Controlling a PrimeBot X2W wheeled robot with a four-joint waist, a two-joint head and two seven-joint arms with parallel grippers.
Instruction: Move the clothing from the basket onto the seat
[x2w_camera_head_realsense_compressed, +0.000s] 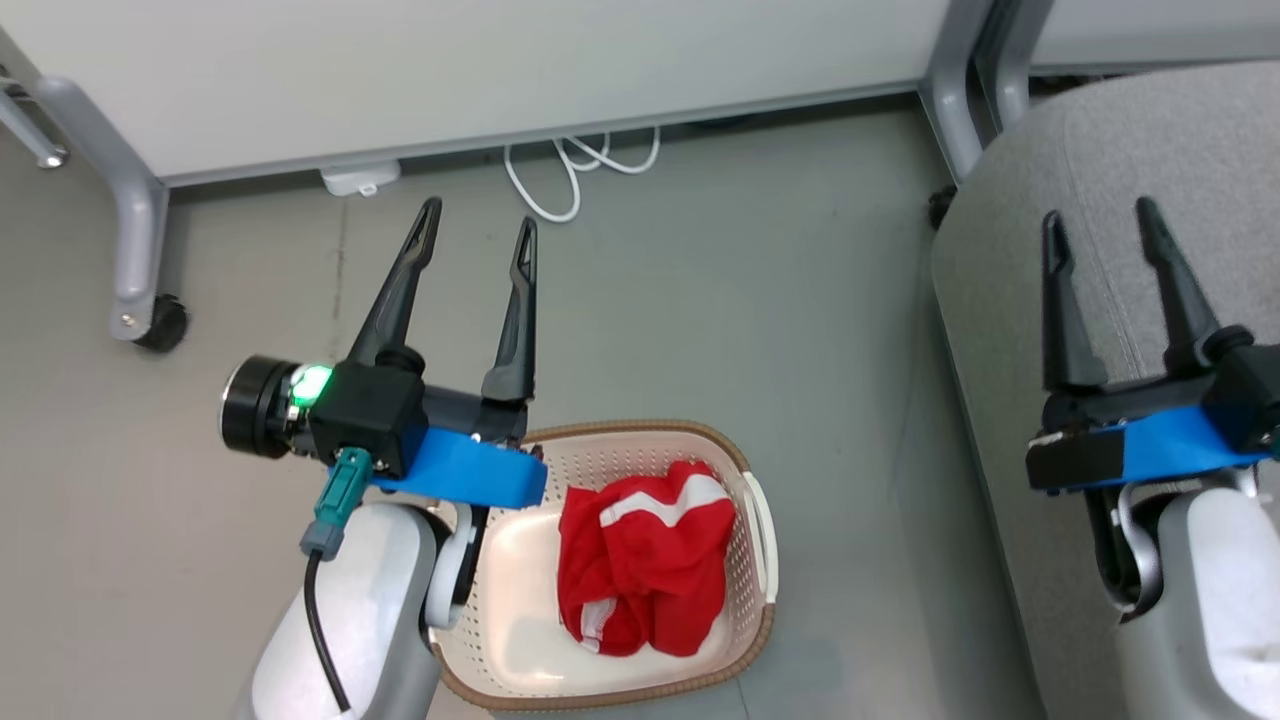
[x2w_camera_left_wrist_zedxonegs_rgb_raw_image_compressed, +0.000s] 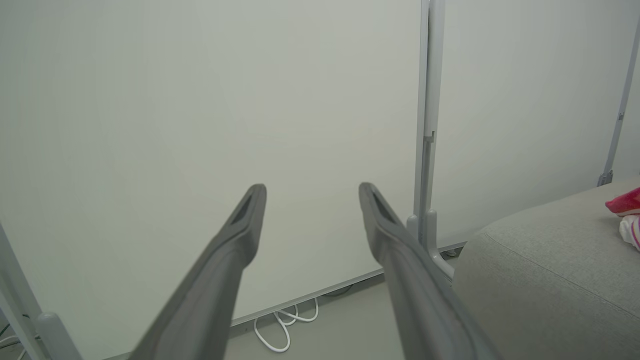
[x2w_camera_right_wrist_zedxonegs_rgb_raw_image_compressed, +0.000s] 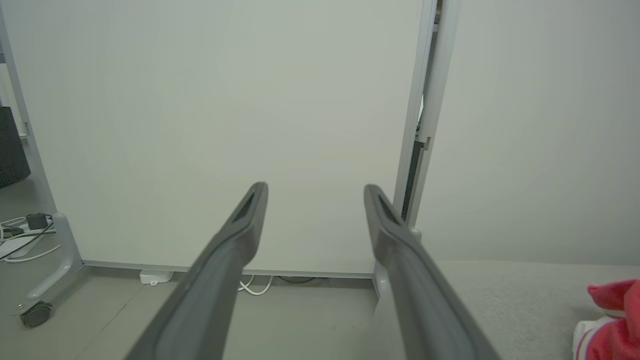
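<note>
Presently the left hand (x2w_camera_head_realsense_compressed: 480, 215) and the right hand (x2w_camera_head_realsense_compressed: 1098, 211) are both spread open and empty, and the clothing (x2w_camera_head_realsense_compressed: 640, 560) is heaped in the basket (x2w_camera_head_realsense_compressed: 640, 428) on the floor, near the seat (x2w_camera_head_realsense_compressed: 1150, 150). The left hand, being nearer, should probably be lowered onto a raised fold, away from the perforated wall.

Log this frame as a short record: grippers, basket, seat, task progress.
left gripper: open, empty
right gripper: open, empty, over the seat
basket: on the floor, holding a crumpled red garment with white stripes
seat: red and white fabric lies on it, at the view's edge
task progress: garment in basket not yet moved
</note>
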